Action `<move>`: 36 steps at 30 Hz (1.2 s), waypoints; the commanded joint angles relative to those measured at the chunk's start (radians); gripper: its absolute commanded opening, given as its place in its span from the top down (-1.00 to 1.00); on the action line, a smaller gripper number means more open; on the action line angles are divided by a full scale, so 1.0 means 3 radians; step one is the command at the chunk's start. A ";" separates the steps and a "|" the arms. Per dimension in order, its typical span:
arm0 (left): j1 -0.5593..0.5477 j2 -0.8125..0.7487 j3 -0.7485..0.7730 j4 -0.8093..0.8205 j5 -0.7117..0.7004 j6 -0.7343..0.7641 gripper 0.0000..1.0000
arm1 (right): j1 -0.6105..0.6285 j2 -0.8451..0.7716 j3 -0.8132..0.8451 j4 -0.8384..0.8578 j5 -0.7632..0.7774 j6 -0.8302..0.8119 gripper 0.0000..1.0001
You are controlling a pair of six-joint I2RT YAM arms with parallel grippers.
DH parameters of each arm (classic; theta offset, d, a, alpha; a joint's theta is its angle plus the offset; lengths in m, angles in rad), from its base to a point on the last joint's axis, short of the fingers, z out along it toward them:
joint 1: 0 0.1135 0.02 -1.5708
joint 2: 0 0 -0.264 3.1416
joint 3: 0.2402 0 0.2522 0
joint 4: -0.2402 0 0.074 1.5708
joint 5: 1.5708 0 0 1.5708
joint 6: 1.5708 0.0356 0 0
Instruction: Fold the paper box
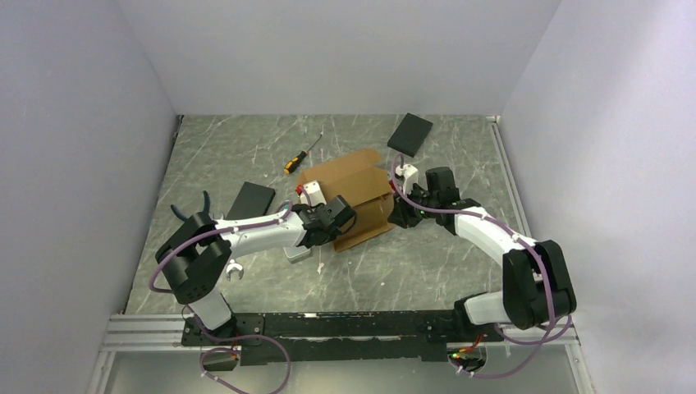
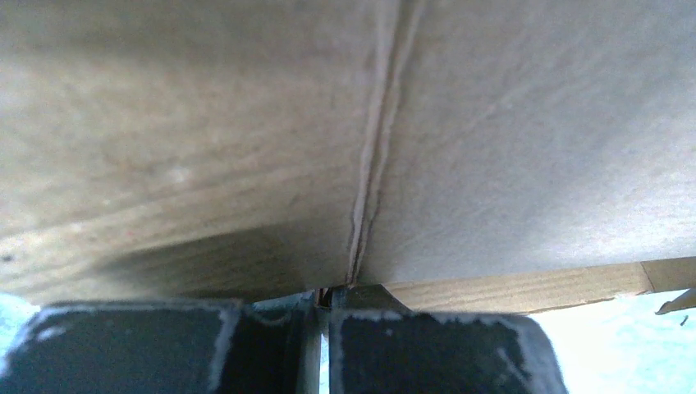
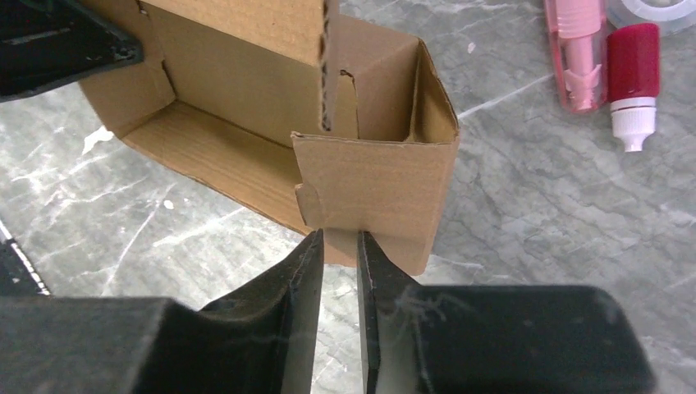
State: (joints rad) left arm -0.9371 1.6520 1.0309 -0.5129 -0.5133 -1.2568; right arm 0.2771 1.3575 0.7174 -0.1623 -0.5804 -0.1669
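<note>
The paper box lies at the middle of the grey marbled table, half formed: a long open trough with its flaps standing out. In the right wrist view its hollow shows bare corrugated floor and upright walls, one end wall folded up and a loose flap hanging over it from 12 o'clock.

The left gripper meets the box at 8 o'clock. Its fingers are closed together on the cardboard, a seam of the sheet running straight down into them.

The right gripper sits at the box's 3 o'clock end. Its fingers stand a narrow slit apart with their tips at the lower edge of the end flap; whether they nip it I cannot tell.

From the box, a screwdriver lies at 11 o'clock, one black slab at 1 o'clock, and another black slab at 9 o'clock. A small red bottle with a white cap and a pink tube lie side by side on the table near the folded end.
</note>
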 commanded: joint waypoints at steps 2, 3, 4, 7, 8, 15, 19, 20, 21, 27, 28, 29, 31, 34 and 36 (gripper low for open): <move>-0.0001 0.0125 0.0035 0.0057 0.0108 -0.0019 1.00 | 0.0096 -0.0133 0.0081 0.0165 0.0399 -0.0165 0.40; -0.0003 0.0132 0.0041 0.0057 0.0117 -0.0019 1.00 | 0.0107 -0.0140 0.0083 0.0163 0.0443 -0.0177 0.37; -0.0004 0.0138 0.0045 0.0057 0.0123 -0.0019 1.00 | 0.0117 -0.0140 0.0084 0.0163 0.0481 -0.0187 0.35; -0.0002 0.0146 0.0046 0.0061 0.0130 -0.0022 1.00 | 0.0143 -0.0154 0.0094 0.0163 0.0576 -0.0227 0.34; -0.0002 0.0144 0.0047 0.0063 0.0128 -0.0023 1.00 | 0.0152 -0.0165 0.0094 0.0163 0.0602 -0.0238 0.34; -0.0006 0.0169 0.0066 0.0052 0.0137 -0.0023 1.00 | 0.0165 -0.0256 0.0094 0.0117 0.0157 -0.0280 0.46; -0.0009 0.0160 0.0056 0.0053 0.0134 -0.0034 1.00 | 0.0165 -0.0306 0.0099 0.0077 -0.0079 -0.0307 0.47; -0.0009 0.0159 0.0053 0.0054 0.0135 -0.0032 1.00 | 0.0165 -0.0300 0.0099 0.0076 -0.0089 -0.0301 0.47; -0.0006 0.0161 0.0055 0.0059 0.0140 -0.0030 1.00 | 0.0165 -0.0279 0.0103 0.0076 -0.0080 -0.0288 0.46; -0.0006 0.0169 0.0062 0.0058 0.0139 -0.0027 1.00 | 0.0152 -0.0174 0.0132 0.0098 0.0063 -0.0193 0.46; -0.0010 0.0167 0.0058 0.0055 0.0140 -0.0029 1.00 | 0.0148 -0.0174 0.0127 0.0110 0.0106 -0.0184 0.49; -0.0006 0.0164 0.0055 0.0060 0.0140 -0.0029 1.00 | 0.0150 -0.0169 0.0122 0.0118 0.0138 -0.0181 0.53; -0.0006 0.0170 0.0056 0.0063 0.0141 -0.0028 1.00 | 0.0150 -0.0159 0.0115 0.0136 0.0165 -0.0173 0.59; -0.0006 0.0188 0.0068 0.0070 0.0153 -0.0017 1.00 | 0.0157 -0.0118 0.0128 0.0135 0.0127 -0.0182 0.69; -0.0006 0.0198 0.0081 0.0057 0.0158 -0.0018 1.00 | 0.0160 -0.0086 0.0161 0.0093 0.0065 -0.0203 0.77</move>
State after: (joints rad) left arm -0.9363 1.6691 1.0443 -0.4953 -0.5079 -1.2572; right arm 0.3225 1.3140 0.7189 -0.1558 -0.5434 -0.2260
